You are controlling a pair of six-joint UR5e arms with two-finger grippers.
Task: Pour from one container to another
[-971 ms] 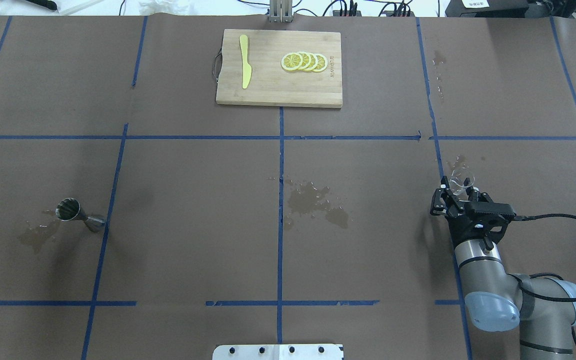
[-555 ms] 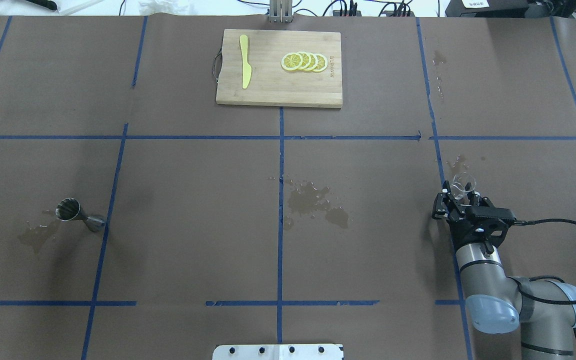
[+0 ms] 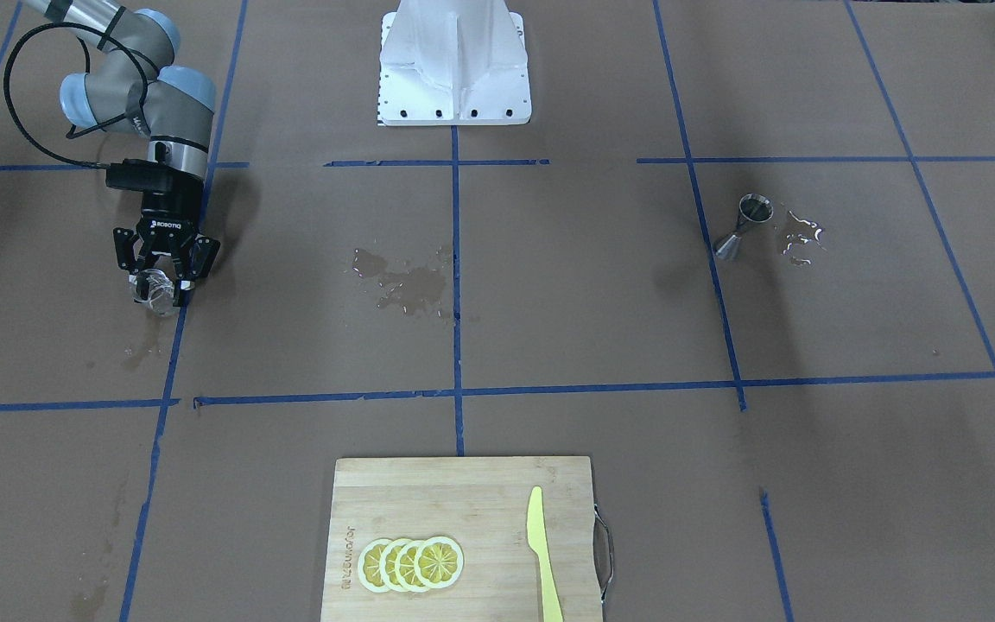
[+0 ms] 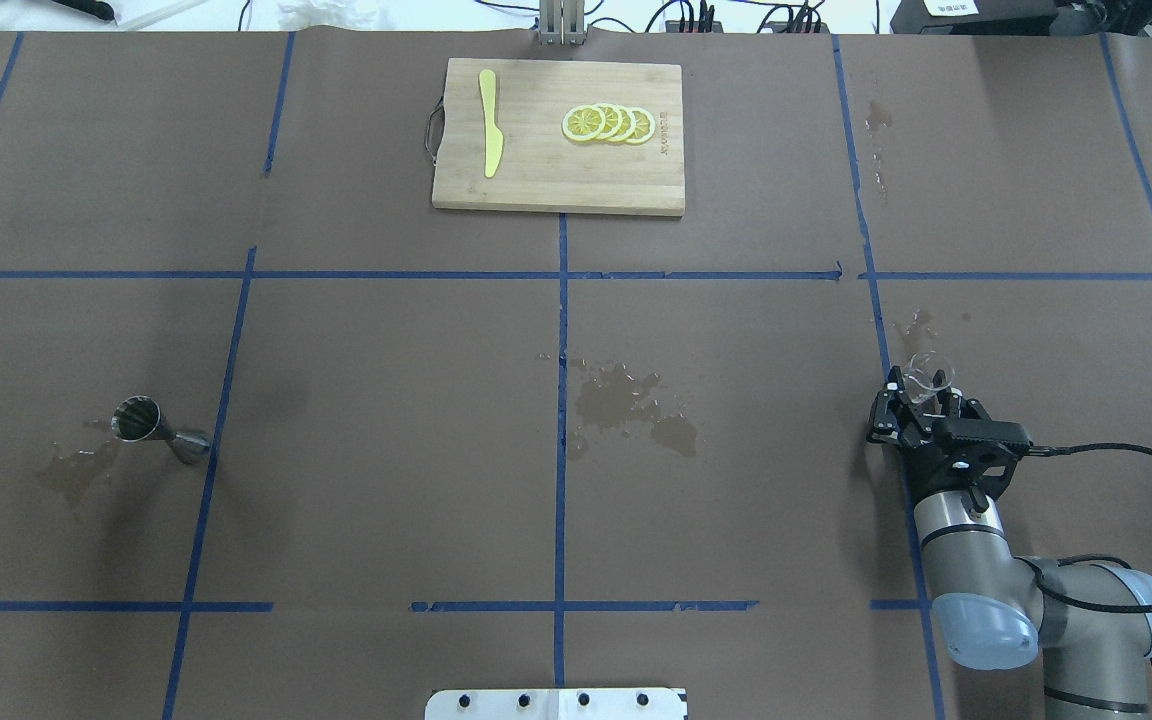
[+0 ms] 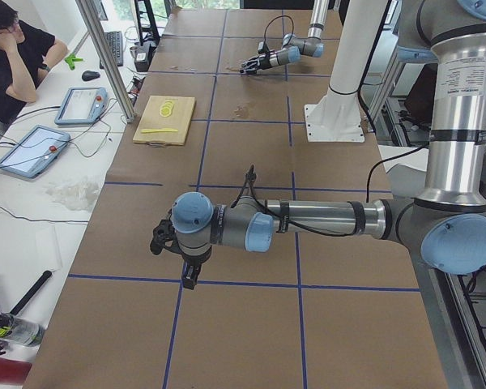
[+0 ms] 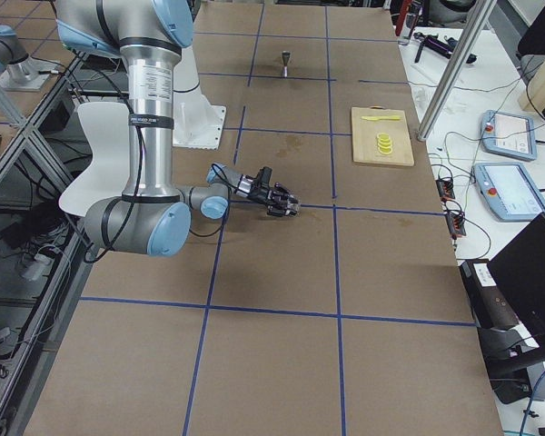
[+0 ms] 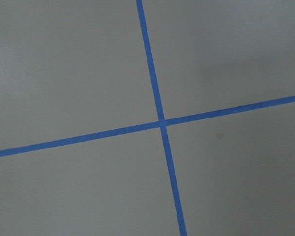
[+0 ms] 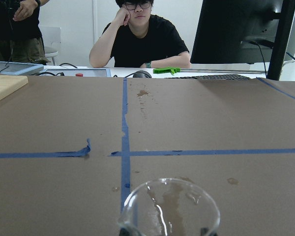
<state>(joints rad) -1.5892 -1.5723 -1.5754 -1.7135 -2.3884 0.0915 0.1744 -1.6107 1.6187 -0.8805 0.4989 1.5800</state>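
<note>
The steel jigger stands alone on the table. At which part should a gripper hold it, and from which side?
Grip the jigger at its narrow waist, coming in level from the side, one finger on each side. It stands upright with the open cup up, so the wider cones above and below should keep it from slipping.

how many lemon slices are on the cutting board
4 lemon slices, overlapping in one row on the cutting board, apart from the yellow knife. Another could hide underneath.

At left the jigger (image 4: 164, 432), at right the tumbler (image 4: 926, 375) in right claw (image 4: 921, 393), cutting board (image 4: 536, 172) centre-back
</note>
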